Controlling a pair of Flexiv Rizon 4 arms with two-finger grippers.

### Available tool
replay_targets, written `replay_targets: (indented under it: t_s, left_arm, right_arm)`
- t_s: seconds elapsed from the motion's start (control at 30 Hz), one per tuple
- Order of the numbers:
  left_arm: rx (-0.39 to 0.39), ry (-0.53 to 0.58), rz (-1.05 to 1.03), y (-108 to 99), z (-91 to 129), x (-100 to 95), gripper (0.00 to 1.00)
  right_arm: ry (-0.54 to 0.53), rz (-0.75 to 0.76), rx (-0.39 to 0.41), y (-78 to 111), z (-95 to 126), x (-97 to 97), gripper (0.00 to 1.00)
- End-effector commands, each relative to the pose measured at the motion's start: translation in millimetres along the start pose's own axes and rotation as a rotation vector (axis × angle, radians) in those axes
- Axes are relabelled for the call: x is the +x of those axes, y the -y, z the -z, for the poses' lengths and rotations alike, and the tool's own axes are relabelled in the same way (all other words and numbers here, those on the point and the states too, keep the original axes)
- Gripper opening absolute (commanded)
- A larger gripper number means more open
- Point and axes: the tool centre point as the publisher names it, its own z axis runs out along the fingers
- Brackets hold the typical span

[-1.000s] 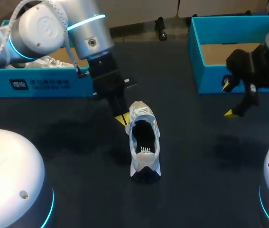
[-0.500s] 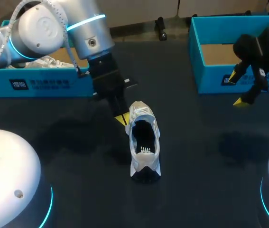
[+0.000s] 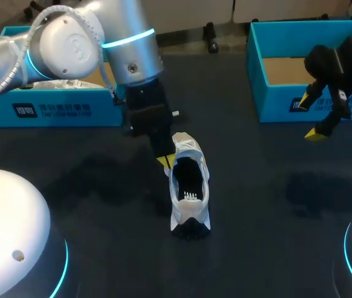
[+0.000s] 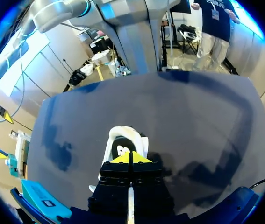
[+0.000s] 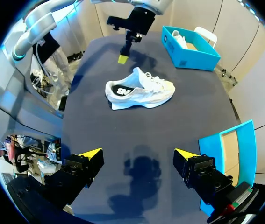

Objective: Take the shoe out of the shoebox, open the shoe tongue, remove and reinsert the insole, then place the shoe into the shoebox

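A white sneaker (image 3: 189,186) lies on the black table with its opening facing up and its heel towards me. My left gripper (image 3: 166,161) is shut with nothing in it, its yellow tips close beside the shoe's left side near the tongue. I cannot tell whether they touch it. In the left wrist view the shut gripper (image 4: 130,157) hangs just over the sneaker (image 4: 121,140). My right gripper (image 3: 309,118) stands open and empty, in front of the right shoebox. In the right wrist view the open gripper (image 5: 137,154) is well back from the sneaker (image 5: 139,88).
A blue shoebox (image 3: 51,110) at the back left holds another white shoe (image 3: 70,81). A second blue shoebox (image 3: 287,102) at the back right shows a bare cardboard floor. Two white robot bases fill the near corners.
My left arm has moved right and down, bringing its shut tips closer to the shoe. My right gripper rose and drew back to the right a second ago, then stayed still.
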Motion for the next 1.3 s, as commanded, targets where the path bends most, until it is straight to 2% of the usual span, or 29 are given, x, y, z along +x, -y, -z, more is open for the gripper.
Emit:
replay_targets:
  t_s: [0.03, 0.33, 0.4, 0.47, 0.5, 0.9, 1.07, 1.3]
  left_arm:
    - [-0.033, -0.023, -0.026, -4, -15, -9.1, 0.0]
    - [-0.131, -0.054, -0.088, -9, -33, -19.6, 0.0]
    - [-0.167, -0.063, -0.093, -13, -39, -19.1, 0.0]
    - [-0.265, -0.071, -0.119, -17, -45, -17.5, 0.01]
    - [-0.278, -0.074, -0.121, -19, -47, -16.5, 0.0]
    - [-0.35, -0.113, -0.117, -22, -65, -13.0, 0.0]
    - [-0.471, -0.146, -0.126, -28, -74, -15.4, 0.0]
    - [-0.475, -0.143, -0.092, -40, -82, -17.6, 0.0]
  right_arm:
    - [-0.001, -0.001, 0.003, -0.2, -1, -0.8, 1.0]
    - [-0.001, -0.001, 0.003, -0.2, -1, -0.8, 1.0]
    - [-0.001, -0.001, 0.003, -0.2, -1, -0.8, 1.0]
    - [-0.001, -0.001, 0.003, -0.2, -1, -0.8, 1.0]
    - [-0.001, -0.001, 0.003, -0.2, -1, -0.8, 1.0]
    - [-0.001, -0.001, 0.003, -0.2, -1, -0.8, 1.0]
    - [-0.001, -0.001, 0.003, -0.2, -1, -0.8, 1.0]
    - [-0.001, -0.001, 0.003, -0.2, -1, -0.8, 1.0]
